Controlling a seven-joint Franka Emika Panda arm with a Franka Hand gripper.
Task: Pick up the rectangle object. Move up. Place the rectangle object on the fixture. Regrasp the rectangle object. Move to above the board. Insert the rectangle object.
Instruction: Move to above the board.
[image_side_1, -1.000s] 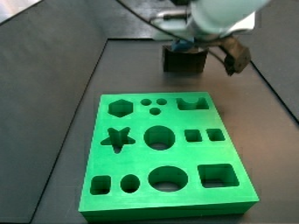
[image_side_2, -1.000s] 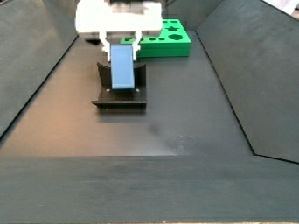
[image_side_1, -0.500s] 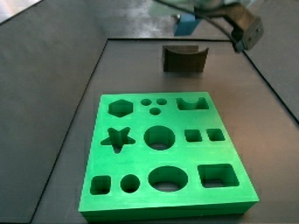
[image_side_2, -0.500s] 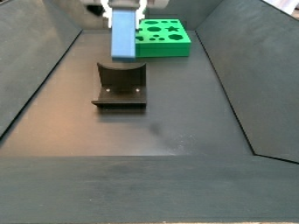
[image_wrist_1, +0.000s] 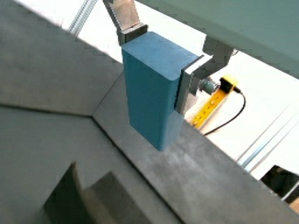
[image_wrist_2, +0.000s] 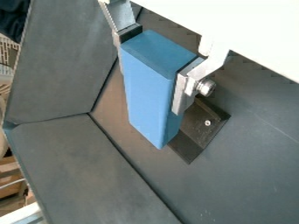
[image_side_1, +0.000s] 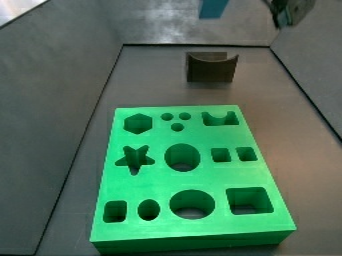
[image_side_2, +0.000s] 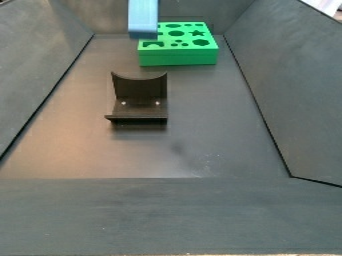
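Your hand (image_wrist_1: 163, 54) is clamped on the block (image_wrist_1: 155, 92), its silver fingers (image_wrist_2: 198, 75) pressed on two opposite faces in both wrist views. In a side view the block (image_side_2: 143, 17) hangs high above the floor, roughly over the fixture (image_side_2: 138, 97). The fixture's notch is empty, so the pick-up and regrasp look finished to you. What is left, it seems, is carrying to above the board and inserting. The block is plain light blue, smooth, elongated, with rounded edges.
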